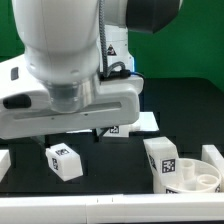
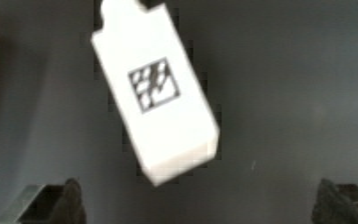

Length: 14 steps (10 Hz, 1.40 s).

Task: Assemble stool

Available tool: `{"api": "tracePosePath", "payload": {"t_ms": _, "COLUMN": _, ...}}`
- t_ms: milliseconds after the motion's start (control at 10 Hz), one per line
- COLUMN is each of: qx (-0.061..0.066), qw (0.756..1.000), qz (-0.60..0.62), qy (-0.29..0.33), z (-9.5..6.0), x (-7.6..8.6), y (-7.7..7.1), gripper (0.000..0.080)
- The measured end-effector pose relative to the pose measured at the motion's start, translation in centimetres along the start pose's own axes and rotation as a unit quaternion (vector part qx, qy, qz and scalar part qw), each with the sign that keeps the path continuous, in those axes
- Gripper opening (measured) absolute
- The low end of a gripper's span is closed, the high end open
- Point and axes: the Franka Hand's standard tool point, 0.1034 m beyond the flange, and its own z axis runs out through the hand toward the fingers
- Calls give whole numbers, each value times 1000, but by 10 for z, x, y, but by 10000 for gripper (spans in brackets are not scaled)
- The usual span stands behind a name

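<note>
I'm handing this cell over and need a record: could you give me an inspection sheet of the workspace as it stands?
Surface: dark table, white-edged.
Job's things: seat disc at the exterior view's right, first leg standing in it; second leg apart; third leg lying below the gripper.
Clutter: nothing seen.
Grippers: open, fingers holding nothing.
Cables: thin dark cable, it seems, behind the arm.
Surroundings: green backdrop.

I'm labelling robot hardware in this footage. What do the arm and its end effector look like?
The arm is glossy white with rounded, bulky shells and a black joint section. A grey ring sits above the wide white block of the end effector, whose two fingertips look dark.
</note>
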Motion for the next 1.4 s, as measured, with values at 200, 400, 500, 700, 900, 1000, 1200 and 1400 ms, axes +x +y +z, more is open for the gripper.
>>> {"api": "tracePosePath", "payload": {"t_ms": 200, "qx": 9, "qw": 998, "qz": 6, "qy": -63, "z": 13, "x": 1, "y": 13, "gripper": 649}}
{"api": "tracePosePath", "payload": {"t_ms": 400, "qx": 15, "qw": 989, "qz": 23, "qy": -147, "z": 30, "x": -6, "y": 20, "gripper": 649}}
{"api": "tracePosePath", "payload": {"t_ms": 500, "qx": 22, "qw": 985, "qz": 26, "qy": -172, "z": 30, "x": -5, "y": 24, "gripper": 649}}
{"api": "tracePosePath", "payload": {"t_ms": 700, "qx": 16, "qw": 985, "qz": 25, "qy": -169, "z": 28, "x": -4, "y": 24, "gripper": 649}}
{"api": "tracePosePath", "payload": {"t_ms": 900, "qx": 19, "qw": 981, "qz": 50, "qy": -184, "z": 37, "x": -12, "y": 20, "gripper": 649}}
{"api": "tracePosePath", "payload": {"t_ms": 1000, "qx": 17, "qw": 979, "qz": 62, "qy": -192, "z": 48, "x": -9, "y": 17, "gripper": 649}}
{"api": "tracePosePath", "payload": {"t_ms": 1200, "qx": 16, "qw": 977, "qz": 68, "qy": -201, "z": 61, "x": -7, "y": 14, "gripper": 649}}
{"api": "tracePosePath", "payload": {"t_ms": 1400, "qx": 15, "qw": 976, "qz": 67, "qy": -205, "z": 68, "x": -4, "y": 8, "gripper": 649}}
